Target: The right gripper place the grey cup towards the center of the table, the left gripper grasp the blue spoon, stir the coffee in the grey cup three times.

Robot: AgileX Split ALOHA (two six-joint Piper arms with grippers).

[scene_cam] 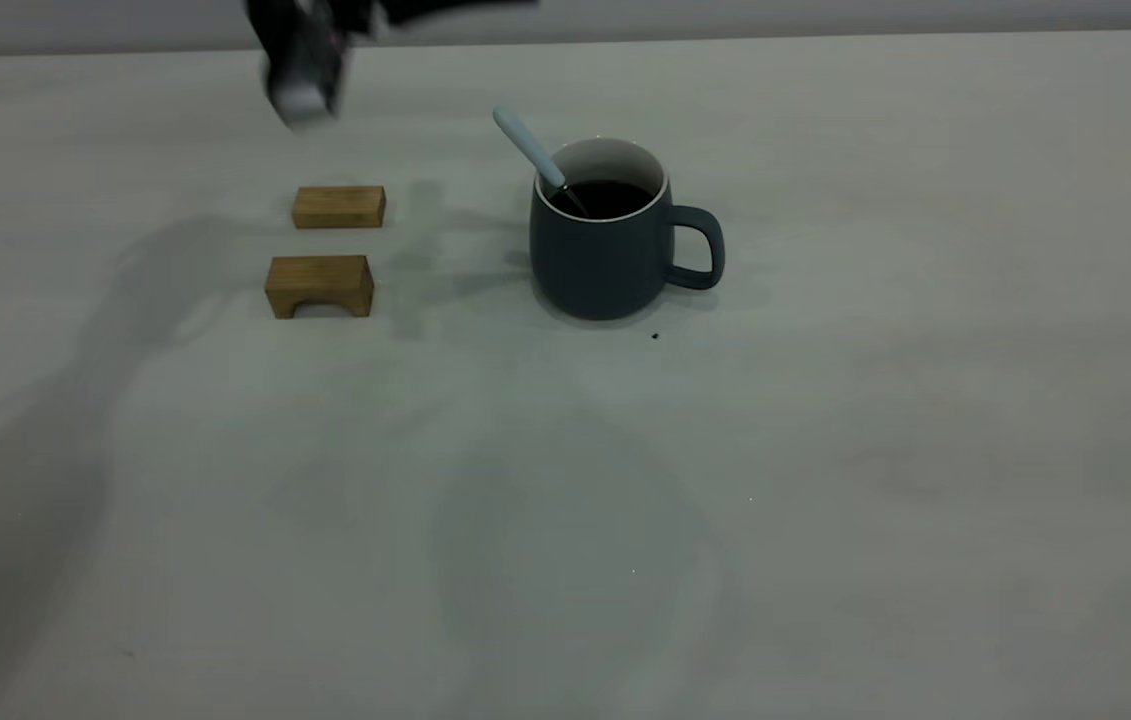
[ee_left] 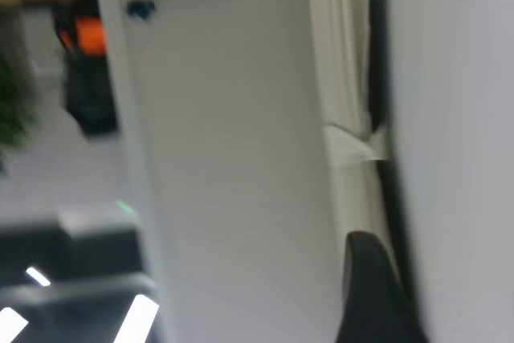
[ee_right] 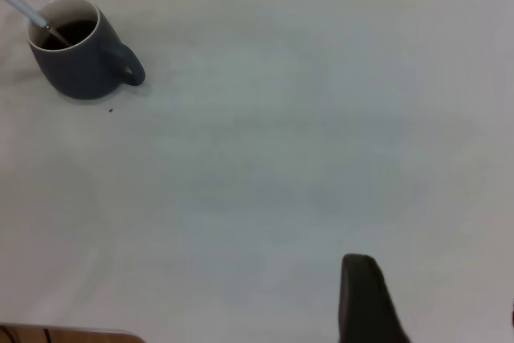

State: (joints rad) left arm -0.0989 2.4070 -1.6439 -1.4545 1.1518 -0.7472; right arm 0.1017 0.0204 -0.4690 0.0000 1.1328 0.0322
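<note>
Blue spoon (scene_cam: 531,150) leaning in grey cup (scene_cam: 605,250), left hand (scene_cam: 303,70) well apart.

Matt slate-grey ceramic-looking cup (scene_cam: 600,262), glossy white inside; two brown wooden blocks (scene_cam: 338,207); smooth matt pale table (scene_cam: 825,450).

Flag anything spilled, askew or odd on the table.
Nothing spilled. The spoon stands in the cup, leaning on the rim, bowl in the coffee. A tiny dark speck lies on the table beside the cup.
</note>
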